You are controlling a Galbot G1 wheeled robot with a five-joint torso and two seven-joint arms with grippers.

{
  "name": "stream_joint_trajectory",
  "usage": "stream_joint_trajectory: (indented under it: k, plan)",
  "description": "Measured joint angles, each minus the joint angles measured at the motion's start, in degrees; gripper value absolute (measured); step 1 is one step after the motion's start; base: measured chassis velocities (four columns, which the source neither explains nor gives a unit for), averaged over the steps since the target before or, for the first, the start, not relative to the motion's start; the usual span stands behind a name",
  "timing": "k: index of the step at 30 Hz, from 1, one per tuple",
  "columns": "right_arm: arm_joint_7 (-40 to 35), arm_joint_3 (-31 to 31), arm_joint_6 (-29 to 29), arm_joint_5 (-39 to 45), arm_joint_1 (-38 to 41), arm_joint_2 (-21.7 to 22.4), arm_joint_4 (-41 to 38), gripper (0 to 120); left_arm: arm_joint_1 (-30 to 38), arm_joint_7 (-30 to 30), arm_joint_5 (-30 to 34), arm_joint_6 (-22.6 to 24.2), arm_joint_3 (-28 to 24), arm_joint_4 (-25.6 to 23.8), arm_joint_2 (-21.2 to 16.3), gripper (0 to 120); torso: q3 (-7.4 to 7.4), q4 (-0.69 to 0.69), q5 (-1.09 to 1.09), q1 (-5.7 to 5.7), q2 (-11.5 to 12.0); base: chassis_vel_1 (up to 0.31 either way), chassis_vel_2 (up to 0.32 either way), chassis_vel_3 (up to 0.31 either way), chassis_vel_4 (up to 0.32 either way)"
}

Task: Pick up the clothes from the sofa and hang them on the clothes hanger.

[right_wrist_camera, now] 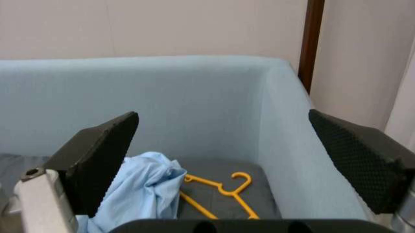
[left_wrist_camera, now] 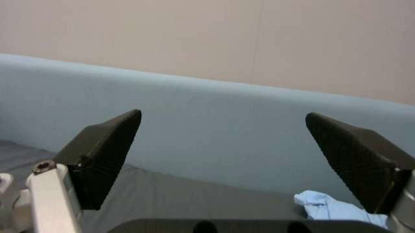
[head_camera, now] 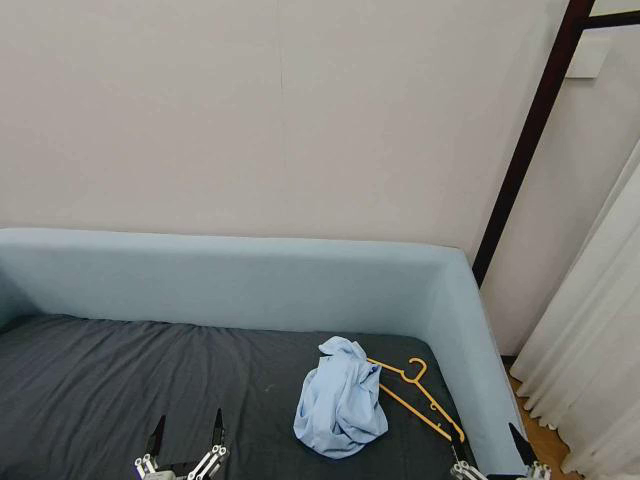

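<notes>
Showing the pale blue sofa (head_camera: 240, 285) as the head view sees it. At lower left, the left gripper (head_camera: 187, 428) hovers over the dark grey seat cushion (head_camera: 90, 380), its jaws spread wide and holding nothing. To its right, on the same cushion, a light blue garment (head_camera: 340, 400) lies in a crumpled heap, well apart from that gripper. An orange clothes hanger (head_camera: 420, 395) lies flat just beside the garment on its right, one arm meeting the edge of the cloth and the hook turned toward the corner of the sofa. At lower right, the right gripper (head_camera: 487, 458) sits near the sofa's right armrest (head_camera: 465, 330), jaws likewise wide open and empty. In the right wrist view, garment and hanger lie ahead of it. Beyond the armrest a dark upright pole (head_camera: 525, 140) rises along the wall, and a white curtain (head_camera: 600, 350) hangs at far right.
</notes>
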State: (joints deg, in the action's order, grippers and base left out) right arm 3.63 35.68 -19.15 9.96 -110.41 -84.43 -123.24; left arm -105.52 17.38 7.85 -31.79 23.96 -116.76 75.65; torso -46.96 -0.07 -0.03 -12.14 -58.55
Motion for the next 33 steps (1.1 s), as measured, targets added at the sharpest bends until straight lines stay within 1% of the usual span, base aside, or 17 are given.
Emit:
stream_joint_trajectory:
  k: [5,6,9,11,12,13,15,16,20,21,24,26,27,29,30,32,33]
  plan:
    - [-1.3,-2.0,3.5,2.1,1.1,3.1,0.8,100,-0.3,0.1,0.0,-0.2,0.1,0.8,0.0,100,0.00,0.00,0.00,0.00,0.0,0.000,0.000,0.000,0.000]
    - [-1.3,-2.0,3.5,2.1,1.1,3.1,0.8,100,-0.3,0.1,0.0,-0.2,0.1,0.8,0.0,100,0.00,0.00,0.00,0.00,0.0,0.000,0.000,0.000,0.000]
    - [-2.2,-3.3,7.1,5.3,2.5,6.6,0.8,100,-0.6,0.1,0.0,-0.4,0.2,1.1,0.2,100,0.00,0.00,0.01,0.00,0.0,0.000,0.000,0.000,0.000]
    - [-3.1,-4.1,10.7,8.8,4.0,10.1,0.8,100,-0.9,0.1,-0.4,-0.9,0.0,1.7,0.3,100,0.00,0.00,0.01,0.00,0.0,0.000,0.000,0.000,0.000]
    - [-3.1,-4.1,10.7,8.8,4.0,10.1,0.8,100,-0.9,0.1,-0.4,-0.9,0.0,1.7,0.3,100,0.00,0.00,0.01,0.00,0.0,0.000,0.000,0.000,0.000]
    - [-3.4,-4.2,11.7,10.0,4.6,11.1,0.9,100,-0.9,0.0,-0.5,-1.1,-0.1,1.9,0.3,99,0.00,0.00,0.01,0.00,0.0,0.000,0.000,0.000,0.000]
    - [-4.2,-4.5,15.7,14.7,7.2,15.3,1.7,100,-0.8,-0.2,-0.7,-1.3,-0.6,2.8,0.3,99,0.00,0.01,0.02,0.00,0.0,0.000,0.000,0.000,0.000]
    - [-4.2,-4.5,15.7,14.7,7.2,15.3,1.7,100,-0.8,-0.2,-0.7,-1.3,-0.6,2.8,0.3,99,0.00,0.01,0.02,0.00,0.0,0.000,0.000,0.000,0.000]
    - [-5.1,-5.2,23.3,23.9,13.5,22.2,3.5,100,0.1,-0.5,-0.6,-1.3,-1.7,4.5,-0.5,99,0.00,-0.03,0.01,0.00,0.0,0.000,0.000,0.000,0.000]
    - [-5.1,-5.2,23.3,23.9,13.5,22.2,3.5,100,0.1,-0.5,-0.6,-1.3,-1.7,4.5,-0.5,99,0.00,-0.03,0.01,0.00,0.0,0.000,0.000,0.000,0.000]
    - [-6.2,-6.6,28.6,28.6,19.9,27.0,5.2,100,0.3,-0.7,0.0,-1.3,-1.9,5.0,-1.0,99,-0.01,0.08,0.02,0.00,0.0,0.000,0.000,0.000,0.000]
    - [-7.6,-7.8,32.4,32.7,23.3,29.8,6.3,100,0.8,-0.9,0.4,-1.1,-2.3,5.4,-1.5,99,-0.01,-0.04,0.01,-0.01,0.0,0.000,0.000,0.000,0.000]
    - [-7.6,-7.8,32.4,32.7,23.3,29.8,6.3,100,0.8,-0.9,0.4,-1.1,-2.3,5.4,-1.5,99,-0.01,-0.04,0.01,-0.01,0.0,0.000,0.000,0.000,0.000]
    - [-8.4,-10.9,34.7,35.9,27.7,32.3,8.3,100,0.5,-0.9,0.6,-1.2,-2.2,5.7,-1.5,99,-0.01,-0.04,0.00,0.00,0.0,0.000,0.000,0.000,0.000]
    - [-8.8,-12.7,35.5,37.2,29.7,33.3,9.4,100,0.3,-0.9,0.6,-1.4,-2.0,5.7,-1.5,99,-0.01,-0.01,0.01,0.00,0.0,0.000,0.000,0.000,0.000]
    - [-10.1,-18.7,37.9,41.4,36.8,35.5,12.9,100,0.0,-1.0,0.6,-1.8,-1.7,5.8,-1.4,99,-0.01,0.02,0.01,-0.01,0.0,0.000,0.000,0.000,0.000]
    - [-10.1,-18.7,37.9,41.4,36.8,35.5,12.9,100,0.0,-1.0,0.6,-1.8,-1.7,5.8,-1.4,99,-0.01,0.02,0.01,-0.01,0.0,0.000,0.000,0.000,0.000]
